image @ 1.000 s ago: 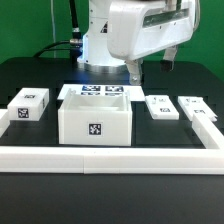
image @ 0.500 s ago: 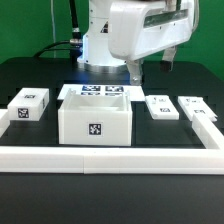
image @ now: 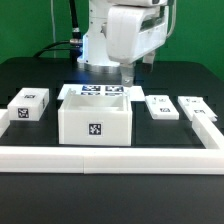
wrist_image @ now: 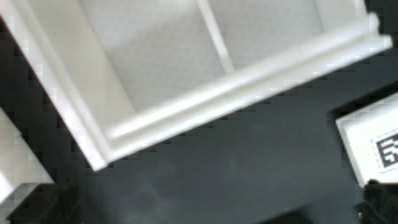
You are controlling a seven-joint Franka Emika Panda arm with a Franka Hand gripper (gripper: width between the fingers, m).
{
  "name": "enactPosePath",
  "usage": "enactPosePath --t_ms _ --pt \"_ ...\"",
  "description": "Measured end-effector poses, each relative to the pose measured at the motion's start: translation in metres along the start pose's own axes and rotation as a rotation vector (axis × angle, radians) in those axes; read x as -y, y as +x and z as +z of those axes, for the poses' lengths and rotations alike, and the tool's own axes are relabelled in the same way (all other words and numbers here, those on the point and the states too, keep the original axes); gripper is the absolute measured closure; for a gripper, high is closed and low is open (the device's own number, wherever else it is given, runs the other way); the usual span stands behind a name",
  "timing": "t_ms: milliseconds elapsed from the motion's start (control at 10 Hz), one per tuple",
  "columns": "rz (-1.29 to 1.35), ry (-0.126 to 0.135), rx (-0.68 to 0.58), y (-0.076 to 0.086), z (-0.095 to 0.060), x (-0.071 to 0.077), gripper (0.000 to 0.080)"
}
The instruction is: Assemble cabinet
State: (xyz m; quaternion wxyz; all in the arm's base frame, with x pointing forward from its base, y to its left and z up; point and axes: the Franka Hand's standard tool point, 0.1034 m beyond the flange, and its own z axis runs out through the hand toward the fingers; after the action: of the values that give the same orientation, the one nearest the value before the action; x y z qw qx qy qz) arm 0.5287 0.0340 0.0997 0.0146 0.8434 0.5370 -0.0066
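Over the last second the arm swings toward the exterior view's left. The gripper (image: pixel 127 78) now hangs just above the upper right edge of the cabinet (image: pixel 95 118), which sits mid-frame and open-topped. Nothing visibly held, and the fingers are spread wide. The side panel (image: pixel 160 105) at centre right lies loose. Reads as repositioning for a pick, with assembly barely begun.

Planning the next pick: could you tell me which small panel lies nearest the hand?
The panel immediately on the exterior view's right of the body; the other two lie farther off.
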Motion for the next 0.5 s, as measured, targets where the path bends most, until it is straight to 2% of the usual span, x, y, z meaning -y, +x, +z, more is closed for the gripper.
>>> enactPosePath --t_ms 100,200,300,400,500 --pt "-0.002 0.000 0.000 0.001 0.000 0.000 0.0000" --pt "-0.046 -0.014 -0.005 -0.001 0.001 -0.002 0.0000" --pt "-0.214 -0.072 -0.030 -0.007 0.008 -0.002 0.0000" --pt "-0.253 -0.073 -0.031 -0.015 0.016 0.007 0.0000" --pt "-0.342 -0.089 -0.029 -0.016 0.018 0.009 0.0000"
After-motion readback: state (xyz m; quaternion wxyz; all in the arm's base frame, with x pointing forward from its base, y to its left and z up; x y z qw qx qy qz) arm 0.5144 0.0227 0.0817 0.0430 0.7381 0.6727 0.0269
